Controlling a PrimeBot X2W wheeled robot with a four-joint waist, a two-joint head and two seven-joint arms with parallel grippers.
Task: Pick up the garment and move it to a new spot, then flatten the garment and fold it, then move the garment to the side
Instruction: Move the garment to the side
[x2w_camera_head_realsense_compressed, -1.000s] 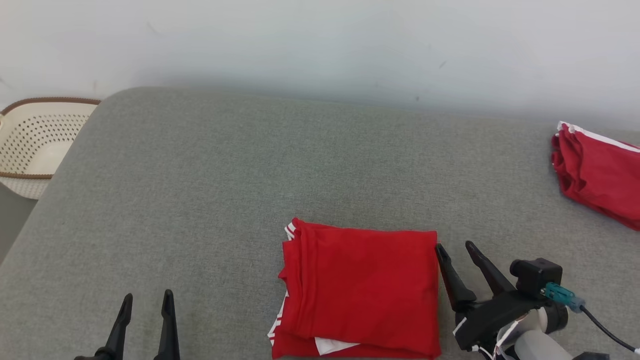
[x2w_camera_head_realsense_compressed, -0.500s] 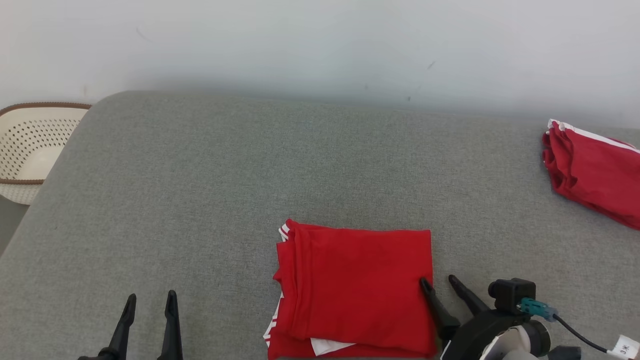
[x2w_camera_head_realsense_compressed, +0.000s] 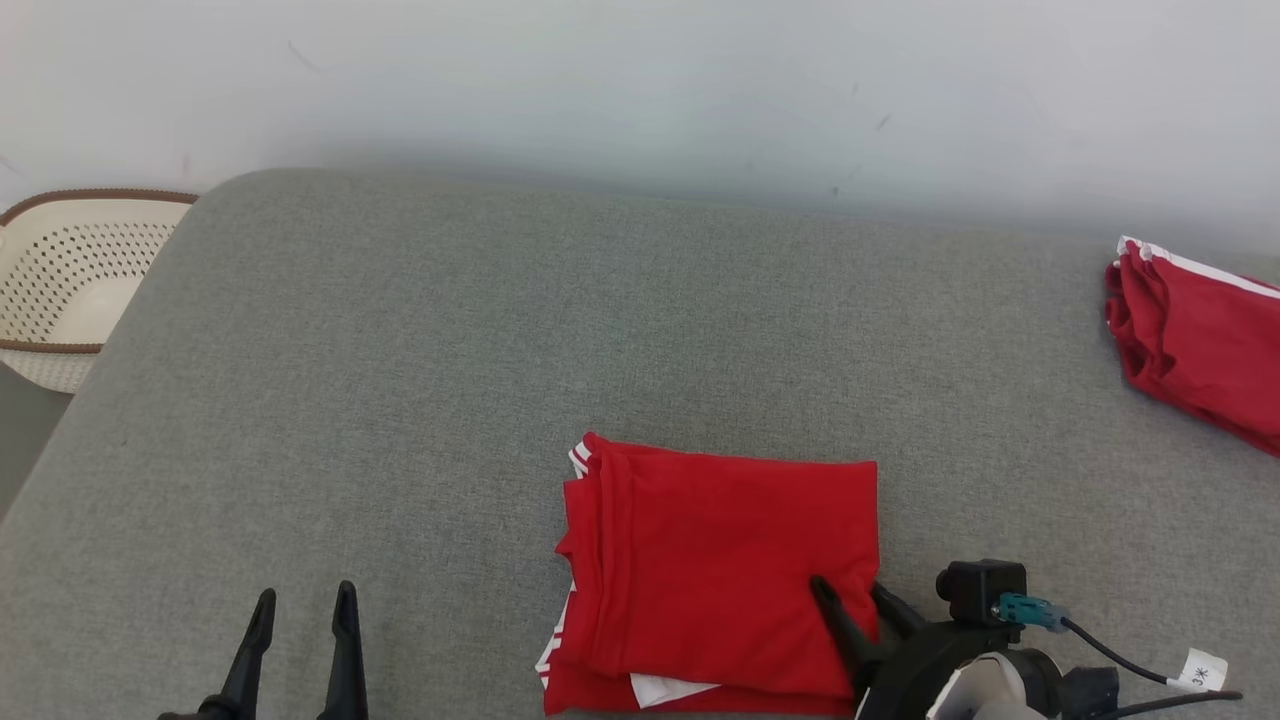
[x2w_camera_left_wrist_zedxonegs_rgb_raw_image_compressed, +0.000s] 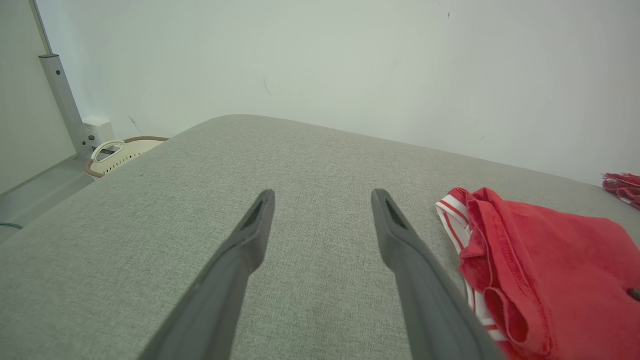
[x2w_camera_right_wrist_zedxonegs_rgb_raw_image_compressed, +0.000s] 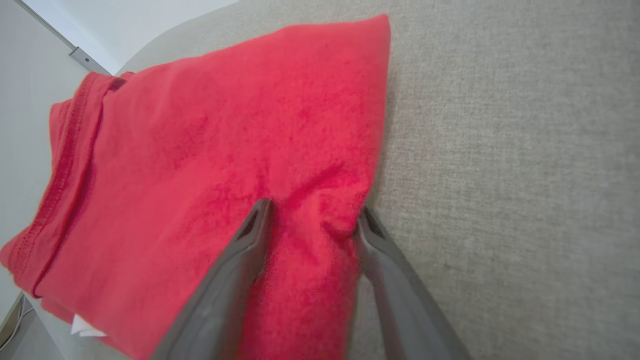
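Lying on tabletop: folded red garment (x2w_camera_head_realsense_compressed: 720, 570), a flat rectangle with white striped trim at its left edge and a white patch at its lower edge.
Garment position: lower centre of the head view, close to the bottom of the frame.
Tabletop (x2w_camera_head_realsense_compressed: 450, 350): grey woven fabric cover, with a rounded corner at the upper left of the frame.
Right gripper (x2w_camera_head_realsense_compressed: 847, 588): lower right of the head view, at the lower part of the garment's right edge, fingers pointing up and left.
Right jaws: apart, astride the garment's right edge. In the right wrist view one finger (x2w_camera_right_wrist_zedxonegs_rgb_raw_image_compressed: 232, 270) lies on the red cloth and the other sits at the edge beside the grey cover. A raised ridge of cloth stands between them, not yet clamped.
Left gripper (x2w_camera_head_realsense_compressed: 305, 592): lower left of the head view, over bare grey cover, well apart from the garment.
Left jaws: wide apart.
Second red garment (x2w_camera_head_realsense_compressed: 1200, 350): folded, white trim along its top, at the right edge of the frame, well apart from the first one.
Basket (x2w_camera_head_realsense_compressed: 60, 280): cream, perforated, brown rim, at the left edge of the frame beyond the tabletop's corner.
Wall (x2w_camera_head_realsense_compressed: 640, 80): pale, plain, across the upper part of the frame.
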